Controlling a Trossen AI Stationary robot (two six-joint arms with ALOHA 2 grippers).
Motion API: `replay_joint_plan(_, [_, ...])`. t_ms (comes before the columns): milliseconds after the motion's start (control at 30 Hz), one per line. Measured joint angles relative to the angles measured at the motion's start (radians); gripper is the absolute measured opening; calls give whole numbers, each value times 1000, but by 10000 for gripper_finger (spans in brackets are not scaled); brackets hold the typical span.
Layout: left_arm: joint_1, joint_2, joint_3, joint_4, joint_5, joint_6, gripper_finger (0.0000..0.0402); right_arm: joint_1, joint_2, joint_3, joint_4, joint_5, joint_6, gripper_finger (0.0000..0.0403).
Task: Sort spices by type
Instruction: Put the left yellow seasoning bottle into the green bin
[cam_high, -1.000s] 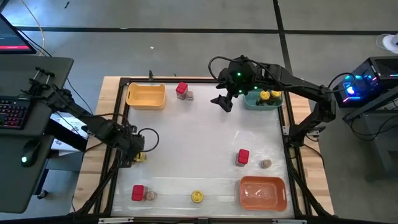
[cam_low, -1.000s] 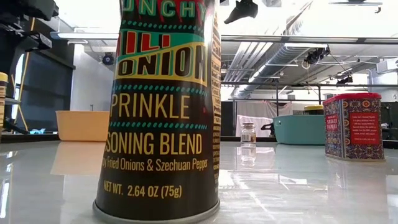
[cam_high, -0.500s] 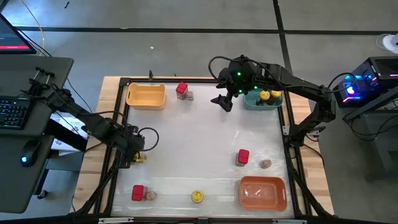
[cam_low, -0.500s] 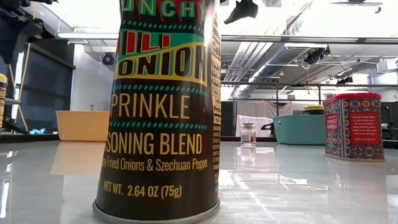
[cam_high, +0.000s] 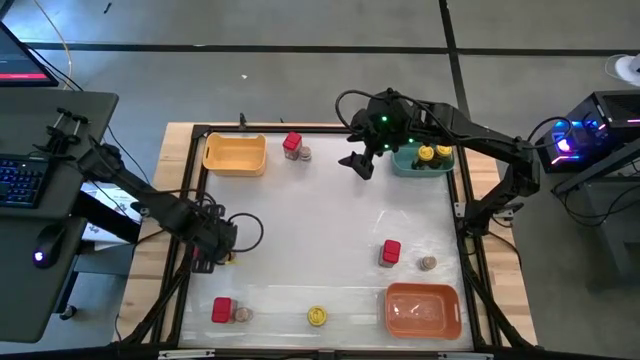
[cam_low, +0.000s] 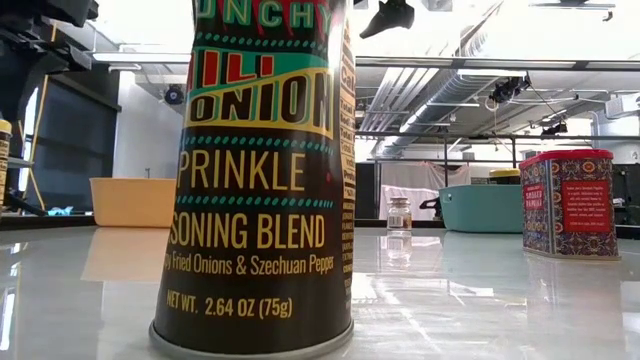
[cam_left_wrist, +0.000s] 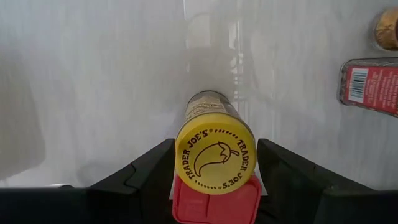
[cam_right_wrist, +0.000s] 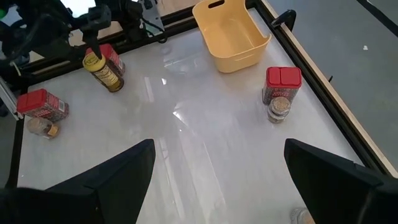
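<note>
My left gripper (cam_high: 216, 243) is at the table's left edge, pointing down over a yellow-lidded jar (cam_left_wrist: 216, 155) that is beside a red boxy spice (cam_left_wrist: 216, 202). My right gripper (cam_high: 360, 165) hangs open above the far side, next to the teal tray (cam_high: 425, 162), which holds yellow-lidded jars. A red box (cam_high: 292, 144) and a grey-brown jar (cam_high: 304, 154) stand far. Another red box (cam_high: 390, 252) and grey jar (cam_high: 427, 263) stand right. A third red box (cam_high: 222, 310), a grey jar (cam_high: 242, 314) and a yellow-lidded jar (cam_high: 317, 316) stand near. My left gripper is on the jar's yellow lid (cam_left_wrist: 186, 163), pinched between the two fingers (cam_left_wrist: 155, 165), one on each side of it. The fingers come from above, pointing down along the jar. The jar stays upright with its base a little above the table (cam_right_wrist: 112, 87).
The yellow tray (cam_high: 235, 153) sits far left and the orange tray (cam_high: 422, 310) near right. A black frame (cam_high: 190, 200) runs round the table. The near yellow-lidded jar fills the low view (cam_low: 260, 170). Bare white tabletop (cam_high: 310, 230) lies in the middle.
My left arm has shifted a little toward the table's right and near edges, over the jar. The jar has moved slightly with it. My right arm has kept still.
</note>
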Motion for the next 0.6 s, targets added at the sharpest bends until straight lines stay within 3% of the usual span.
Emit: replay_joint_plan(600, [0, 2, 0, -22, 18, -26, 214, 0, 0, 0, 2, 0, -1, 353])
